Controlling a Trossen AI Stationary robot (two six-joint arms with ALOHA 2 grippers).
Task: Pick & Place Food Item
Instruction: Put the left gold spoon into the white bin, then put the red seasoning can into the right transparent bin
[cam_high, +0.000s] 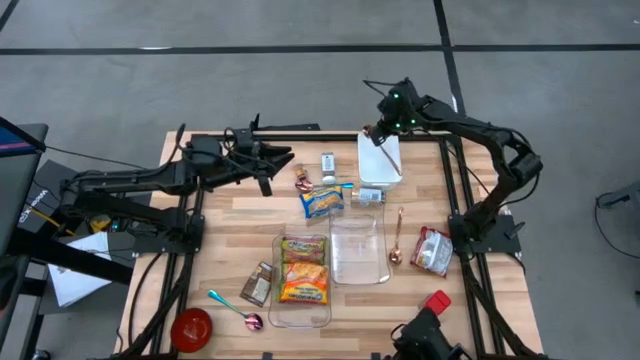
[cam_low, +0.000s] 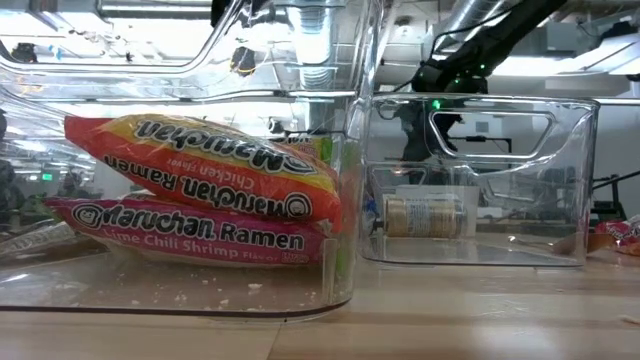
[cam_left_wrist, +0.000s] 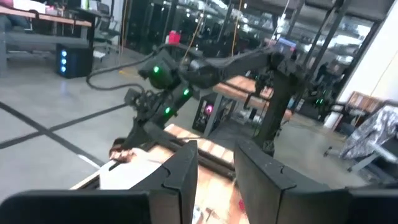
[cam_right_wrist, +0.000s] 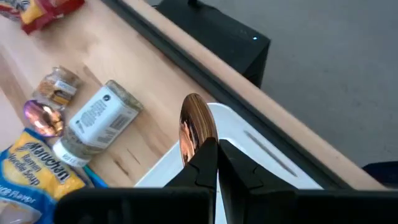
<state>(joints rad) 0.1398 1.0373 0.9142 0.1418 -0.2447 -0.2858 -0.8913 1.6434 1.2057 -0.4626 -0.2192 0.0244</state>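
Pale wooden planks make up the counter, which stands on a grey floor and is strewn with packets and tableware.

At the far edge, the right tool hangs over a white tray. Its fingers are together, clamped on the neck of a copper spoon just below the bowl. Gripping that close to the bowl probably keeps the spoon from swinging, and the position over the tray suggests the tray is where the spoon goes. The spoon is cutlery, not food, so the task's wording does not fit what is actually held.

The left tool waits above the far left part of the counter. Its fingers stand a little apart with nothing between them.

The food still out appears to be a loose ramen packet lying flat near the middle of the counter, just beside a spice jar that lies on its side. It is a soft, crinkly yellow pouch with blue trim, and I expect it to give under a pinch.

Two more ramen packets are stacked in a clear bin at the near side, one orange-yellow and one pink. This makes the bin the likely home for such items. An empty clear bin stands touching it on the right. A second copper spoon and a snack bag lie beyond that, apart from both tools.
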